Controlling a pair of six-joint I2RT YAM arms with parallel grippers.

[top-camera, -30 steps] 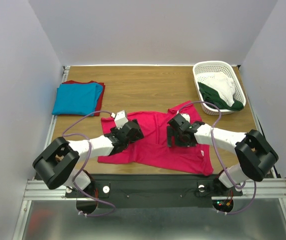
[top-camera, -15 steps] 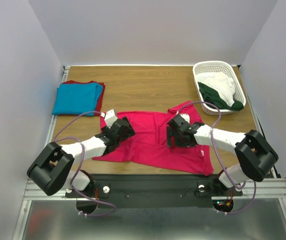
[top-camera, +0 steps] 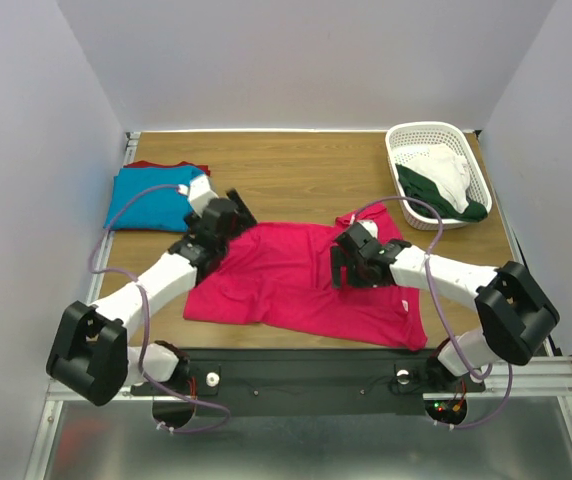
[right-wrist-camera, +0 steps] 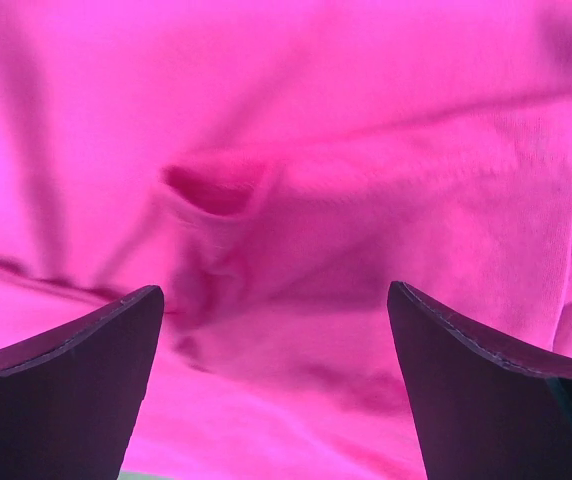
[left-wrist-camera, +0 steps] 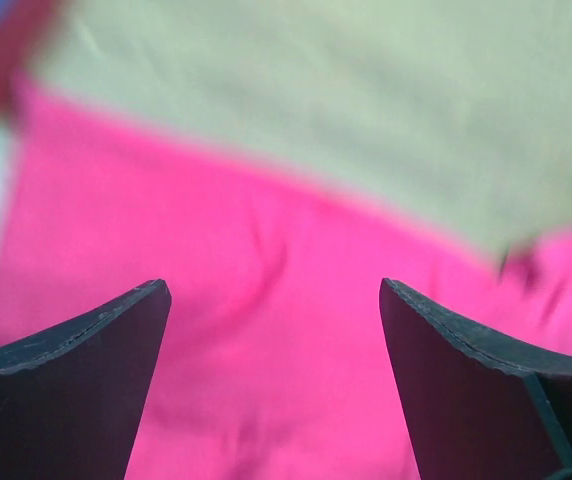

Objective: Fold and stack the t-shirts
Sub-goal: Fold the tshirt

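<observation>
A crimson-pink t-shirt [top-camera: 296,285] lies spread and rumpled on the wooden table [top-camera: 296,175] in front of the arms. It fills the lower part of the left wrist view [left-wrist-camera: 266,330] and nearly all of the right wrist view [right-wrist-camera: 296,200]. A folded turquoise-blue t-shirt [top-camera: 151,197] lies on a dark red one [top-camera: 201,205] at the far left. My left gripper [top-camera: 228,212] is open and empty over the pink shirt's upper left corner. My right gripper [top-camera: 349,270] is open and empty, low over the shirt's right half, above a rumpled fold.
A white lattice basket [top-camera: 411,135] at the far right holds white [top-camera: 446,170] and dark green [top-camera: 431,190] cloth. White walls close in the table on three sides. A metal rail [top-camera: 296,375] runs along the near edge.
My left gripper has moved away from the shirt's lower left to its upper left corner, nearer the folded stack. The shirt's left side lies flatter. The right gripper has barely moved.
</observation>
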